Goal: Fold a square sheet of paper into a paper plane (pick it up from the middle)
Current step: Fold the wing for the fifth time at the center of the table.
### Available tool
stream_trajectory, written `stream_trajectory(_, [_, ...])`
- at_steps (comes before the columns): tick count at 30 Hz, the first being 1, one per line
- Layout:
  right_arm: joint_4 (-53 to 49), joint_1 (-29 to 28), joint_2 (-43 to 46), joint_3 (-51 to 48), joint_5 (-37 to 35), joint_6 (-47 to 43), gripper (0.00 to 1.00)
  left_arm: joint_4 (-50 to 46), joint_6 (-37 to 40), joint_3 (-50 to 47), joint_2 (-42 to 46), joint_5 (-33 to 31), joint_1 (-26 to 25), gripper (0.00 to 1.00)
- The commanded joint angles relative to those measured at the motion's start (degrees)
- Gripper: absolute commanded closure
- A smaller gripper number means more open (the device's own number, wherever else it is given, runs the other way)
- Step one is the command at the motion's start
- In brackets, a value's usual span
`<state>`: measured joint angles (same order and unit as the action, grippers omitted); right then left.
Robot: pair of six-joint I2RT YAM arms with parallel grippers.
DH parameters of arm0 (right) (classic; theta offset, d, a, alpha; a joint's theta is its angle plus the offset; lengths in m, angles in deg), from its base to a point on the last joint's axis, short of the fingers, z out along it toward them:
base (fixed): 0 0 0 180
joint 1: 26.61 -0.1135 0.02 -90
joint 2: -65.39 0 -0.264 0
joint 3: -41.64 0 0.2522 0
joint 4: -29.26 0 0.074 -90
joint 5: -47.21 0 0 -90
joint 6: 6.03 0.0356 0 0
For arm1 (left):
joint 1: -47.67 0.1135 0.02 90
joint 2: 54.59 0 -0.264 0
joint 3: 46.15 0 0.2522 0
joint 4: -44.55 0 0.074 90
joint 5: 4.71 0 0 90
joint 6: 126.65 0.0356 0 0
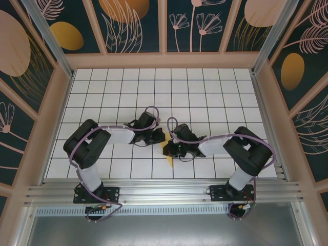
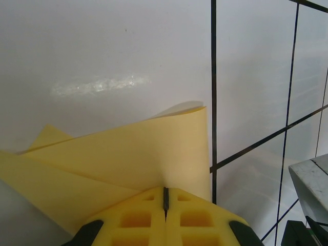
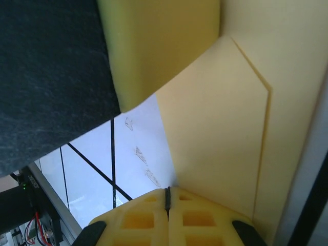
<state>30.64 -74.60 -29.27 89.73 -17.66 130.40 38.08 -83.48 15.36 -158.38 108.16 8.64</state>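
Note:
The square sheet of paper is thin, yellow and folded into overlapping layers with creases; most of it is hidden under the two grippers at the table's middle. In the left wrist view the paper fans out from the tips of my left gripper, whose jaws are shut on its edge. My right gripper is likewise shut on an edge of the paper. The left gripper and right gripper sit almost tip to tip. Whether the folds form the paper plane I cannot tell.
The white grid table is bounded by pink-framed patterned walls on three sides and an aluminium rail at the near edge. One yellow finger of the left gripper hangs close above the paper in the right wrist view.

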Motion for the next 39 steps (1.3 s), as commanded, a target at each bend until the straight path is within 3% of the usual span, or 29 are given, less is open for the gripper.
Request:
stream_trajectory(1, [-1.8,0.3,1.6,-0.9,-1.2,0.5,0.96,-4.7,0.3,-0.4,-3.8,-4.7,-0.3,1.0])
stream_trajectory(9, [-1.4,-0.9,6.4,-4.4,1.2,2.5,0.91,-4.7,-0.3,-1.6,-6.4,-7.0,-0.3,1.0])
stream_trajectory(18, [-3.1,-1.8,5.5,-8.8,0.7,4.8,0.92,-4.8,0.3,-1.5,-6.6,-7.4,-0.3,1.0])
stream_trajectory(24, [-4.6,-3.4,12.0,-8.9,0.2,4.7,0.92,-4.7,0.5,-1.9,-6.0,-7.2,-0.3,1.0])
stream_trajectory(34, [-2.1,-3.9,7.0,-12.6,0.4,6.9,0.93,-5.2,1.3,-1.3,-5.2,-6.6,-0.3,1.0])
stream_trajectory(39, [-2.4,-6.7,12.8,-12.4,-1.1,7.7,0.93,-5.1,1.1,-1.4,-4.5,-6.6,-0.3,1.0])
